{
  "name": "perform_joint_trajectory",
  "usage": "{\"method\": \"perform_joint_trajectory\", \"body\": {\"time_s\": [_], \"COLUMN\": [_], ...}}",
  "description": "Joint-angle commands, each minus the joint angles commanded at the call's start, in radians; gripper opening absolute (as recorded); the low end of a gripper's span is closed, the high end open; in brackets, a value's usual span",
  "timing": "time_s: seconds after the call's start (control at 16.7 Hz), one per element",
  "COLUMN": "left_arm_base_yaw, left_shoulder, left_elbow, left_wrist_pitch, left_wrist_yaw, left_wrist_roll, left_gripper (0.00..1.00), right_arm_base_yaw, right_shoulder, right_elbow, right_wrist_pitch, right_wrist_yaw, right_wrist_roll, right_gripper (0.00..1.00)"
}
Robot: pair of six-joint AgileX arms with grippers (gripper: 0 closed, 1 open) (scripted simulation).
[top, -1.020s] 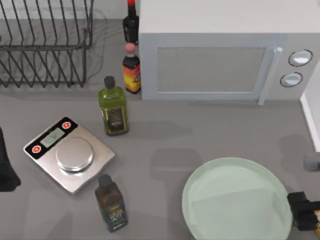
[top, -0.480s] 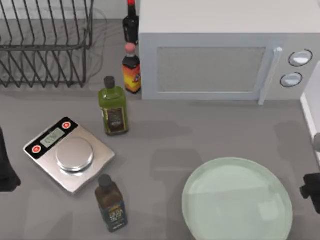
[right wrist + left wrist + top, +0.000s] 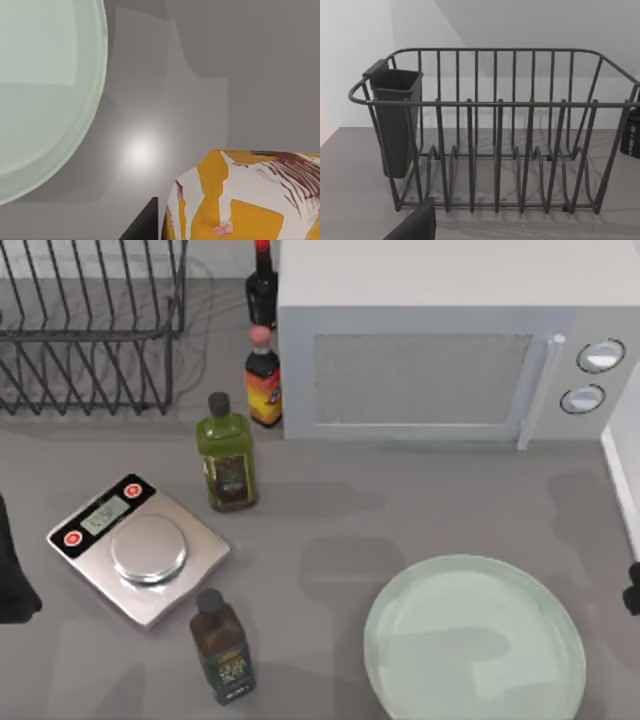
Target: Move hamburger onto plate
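The hamburger [image 3: 245, 200], an orange-yellow lump with whitish patches, fills the near corner of the right wrist view and hangs above the grey table. One dark finger [image 3: 142, 225] of my right gripper presses against its side, and the gripper is shut on it. The pale mint-green plate [image 3: 475, 645] lies at the front right of the table, and its rim [image 3: 95, 100] curves a short way from the hamburger. A dark bit of my right arm [image 3: 632, 597] pokes in at the right edge, just right of the plate. My left arm [image 3: 12, 580] rests at the left edge.
A silver scale [image 3: 140, 550] sits front left, with a dark bottle [image 3: 222, 648] beside it and a green oil bottle [image 3: 228, 455] behind. Two sauce bottles [image 3: 263, 375] stand by the microwave [image 3: 440, 340]. A wire dish rack [image 3: 495, 135] occupies the back left.
My right gripper has drifted right and away from the table's front, sliding almost out of the top view. The orange bit beside it left the top view with it.
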Motion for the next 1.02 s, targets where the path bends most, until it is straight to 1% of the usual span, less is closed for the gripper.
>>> {"method": "perform_joint_trajectory", "body": {"time_s": [0.12, 0.24, 0.36, 0.48, 0.6, 0.72, 1.02], "left_arm_base_yaw": [0.0, 0.0, 0.0, 0.0, 0.0, 0.0, 0.0], "left_shoulder": [0.0, 0.0, 0.0, 0.0, 0.0, 0.0, 0.0], "left_elbow": [0.0, 0.0, 0.0, 0.0, 0.0, 0.0, 0.0], "left_wrist_pitch": [0.0, 0.0, 0.0, 0.0, 0.0, 0.0, 0.0], "left_wrist_yaw": [0.0, 0.0, 0.0, 0.0, 0.0, 0.0, 0.0], "left_wrist_roll": [0.0, 0.0, 0.0, 0.0, 0.0, 0.0, 0.0], "left_gripper": [1.0, 1.0, 1.0, 1.0, 1.0, 1.0, 1.0], "right_arm_base_yaw": [0.002, 0.011, 0.032, 0.061, 0.095, 0.135, 0.243], "right_shoulder": [0.004, 0.016, 0.042, 0.08, 0.125, 0.171, 0.283], "right_elbow": [-0.003, 0.006, 0.026, 0.056, 0.089, 0.122, 0.183], "right_wrist_pitch": [0.003, -0.001, -0.01, -0.021, -0.033, -0.042, -0.052], "right_wrist_yaw": [-0.001, -0.001, -0.002, -0.003, -0.004, -0.007, -0.016], "right_wrist_roll": [0.002, -0.028, -0.101, -0.216, -0.373, -0.573, -1.195], "right_gripper": [0.0, 0.0, 0.0, 0.0, 0.0, 0.0, 0.0]}}
